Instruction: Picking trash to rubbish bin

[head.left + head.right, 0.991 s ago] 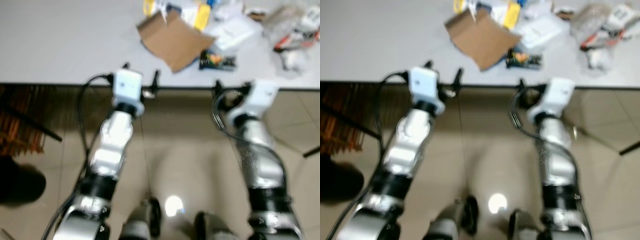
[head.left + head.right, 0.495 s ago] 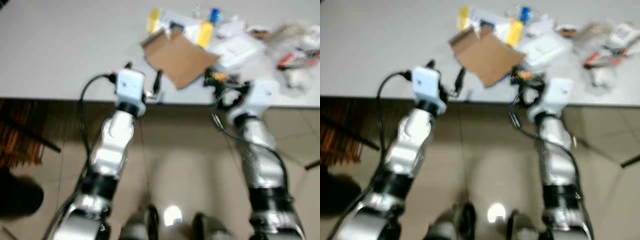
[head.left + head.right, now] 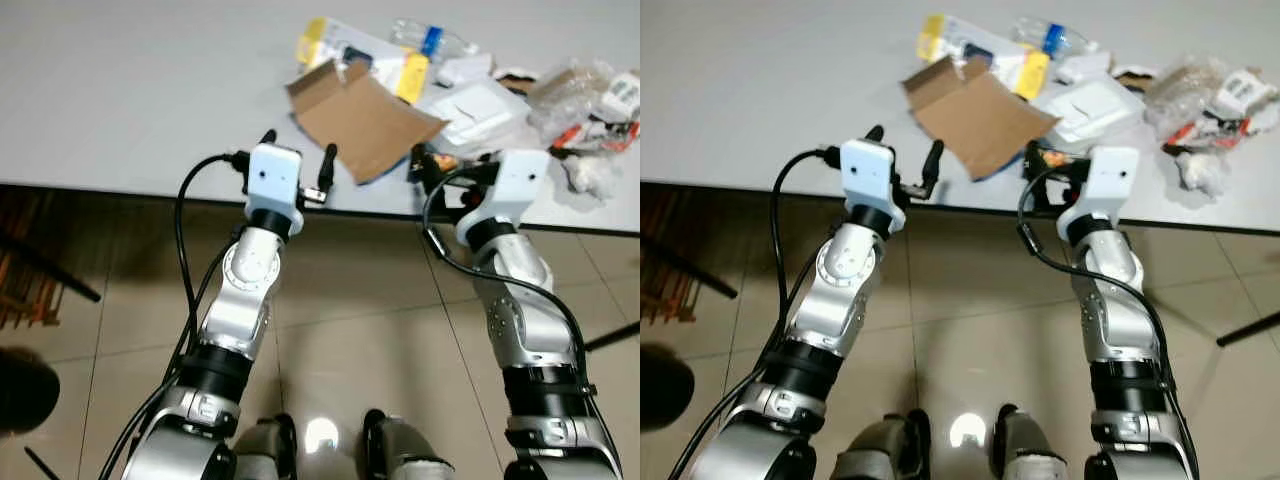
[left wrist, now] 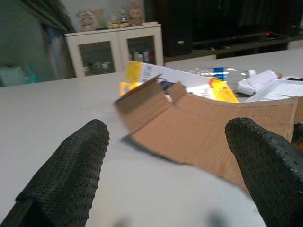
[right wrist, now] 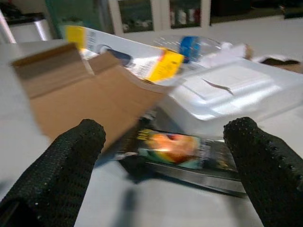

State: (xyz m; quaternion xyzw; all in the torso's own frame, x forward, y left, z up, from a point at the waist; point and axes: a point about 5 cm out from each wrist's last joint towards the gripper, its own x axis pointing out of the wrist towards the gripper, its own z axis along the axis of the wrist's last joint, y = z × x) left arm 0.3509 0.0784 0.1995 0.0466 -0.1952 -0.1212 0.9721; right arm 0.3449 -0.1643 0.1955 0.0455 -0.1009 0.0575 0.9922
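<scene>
Right now I have both arms raised at the near edge of the tabletop (image 3: 120, 110), nothing grasped yet. My left gripper (image 3: 298, 165) hovers over the edge with its fingers (image 4: 71, 165) spread wide, aimed at the brown cardboard piece (image 3: 365, 118) just beyond. My right gripper (image 5: 165, 165) is likewise open, and right between its fingers lies a dark snack wrapper (image 5: 182, 149), close to the edge. Behind the cardboard sits a yellow-and-white package (image 3: 365, 50), then a clear bottle with a blue label (image 3: 432, 38); off to the right are a white foam tray (image 3: 475, 105) and crumpled plastic bags (image 3: 590, 95). My worry is that the wrapper lies flat, so the fingers may scrape the tabletop or nudge it off the edge. The cardboard could also slide away when the left fingers close.
</scene>
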